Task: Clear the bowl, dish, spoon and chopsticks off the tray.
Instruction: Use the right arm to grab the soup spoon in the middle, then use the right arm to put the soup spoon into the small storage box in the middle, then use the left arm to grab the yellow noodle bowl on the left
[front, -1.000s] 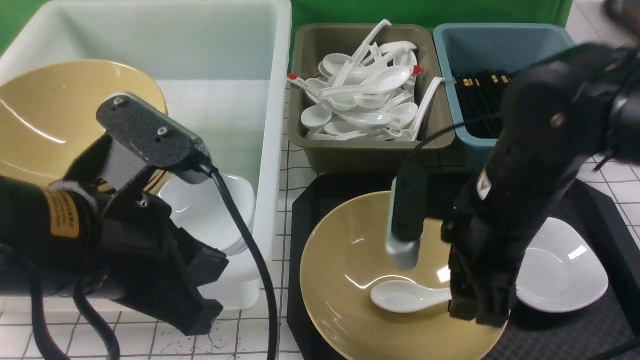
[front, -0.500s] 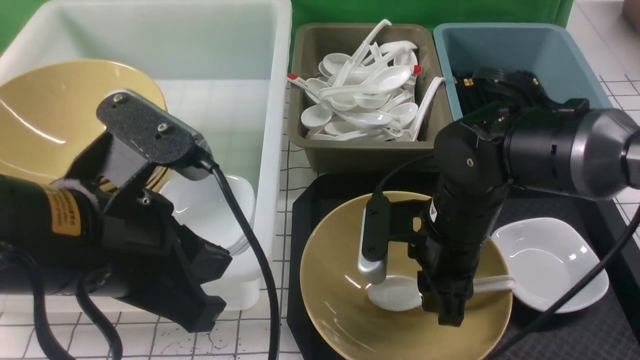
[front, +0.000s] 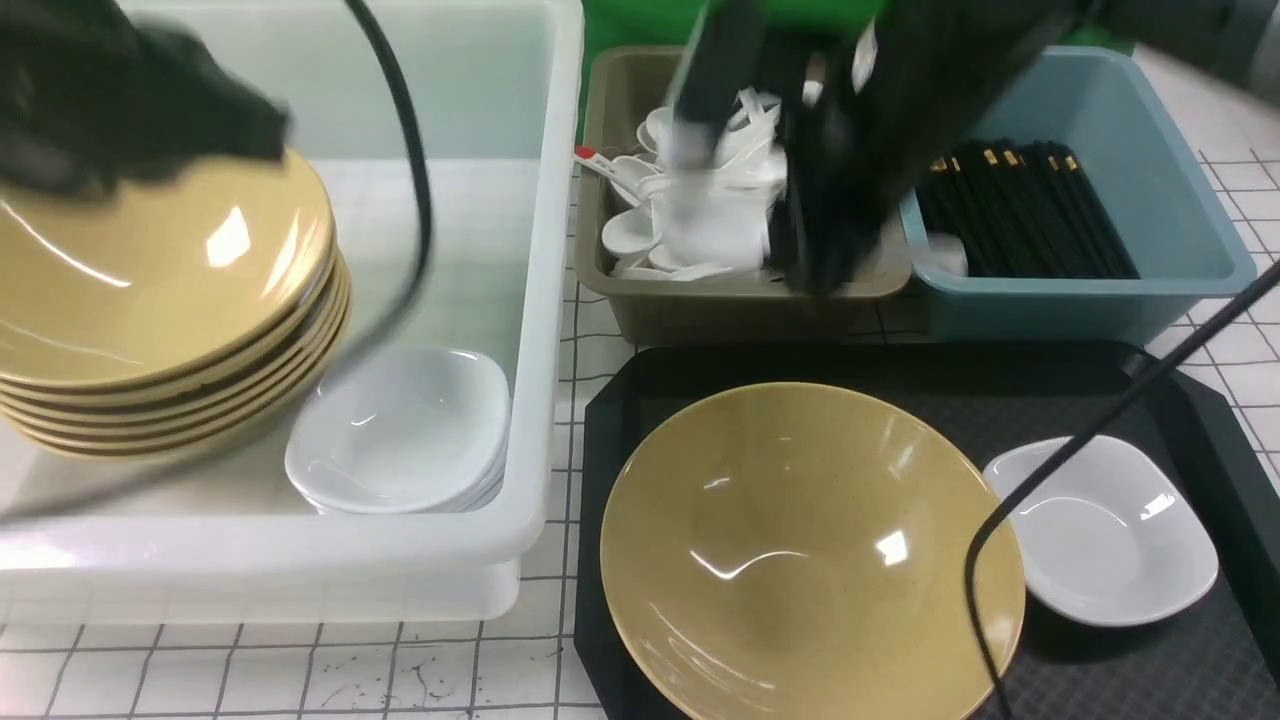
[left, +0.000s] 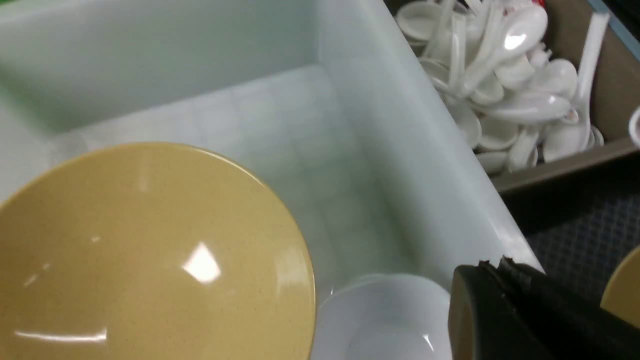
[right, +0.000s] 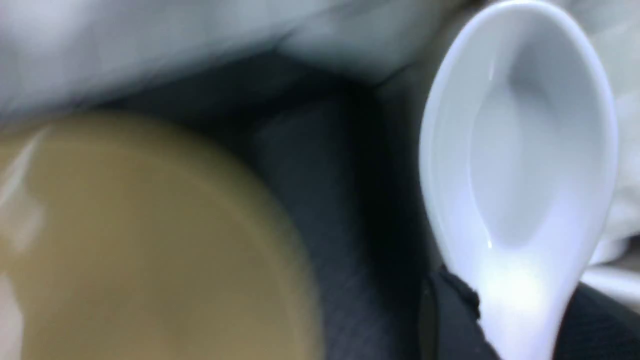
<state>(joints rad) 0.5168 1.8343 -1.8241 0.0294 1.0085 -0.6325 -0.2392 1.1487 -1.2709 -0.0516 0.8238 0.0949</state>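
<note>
**White spoon gripped above the olive bin, both arms blurred**

Blur smears both arms in the front view. The right arm is a dark streak across the top, hiding part of the olive plastic bin (front: 740, 300) and its heap of loose white spoons (front: 635, 235). The left arm is a black smudge in the upper left corner, cut off by the frame. A thin black cable (front: 1050, 480) crosses in front of the tray's right half. The right wrist view is soft all over.

The right claw (right: 515, 325) is clamped on the handle of the plain glossy white spoon (right: 520, 150). One black finger (right: 450, 310) shows beside the handle, the other is hard to make out, and the handle's end is cut off. The deep scoop juts out from the claw, hollow side to the camera.

The left claw (left: 495, 280) has its fingers pressed together with nothing between them, and only its tips are in view. It hangs over the translucent white plastic tub (left: 425, 175), near the stacked small white dishes (left: 385, 320) and the stacked yellow bowls (left: 150, 250).

The wide mustard-yellow bowl (front: 810, 550) sits on the large black diamond-textured tray (front: 1100, 390), its near rim cut off. The small rounded-square white dish (front: 1100, 530) lies just right of it on the tray, and whether they touch cannot be told. Thin black chopsticks (front: 1030, 210) with gold bands fill the blue plastic bin (front: 1180, 250), and no one pair stands out. Everything rests on the white gridded desk (front: 300, 670)
</note>
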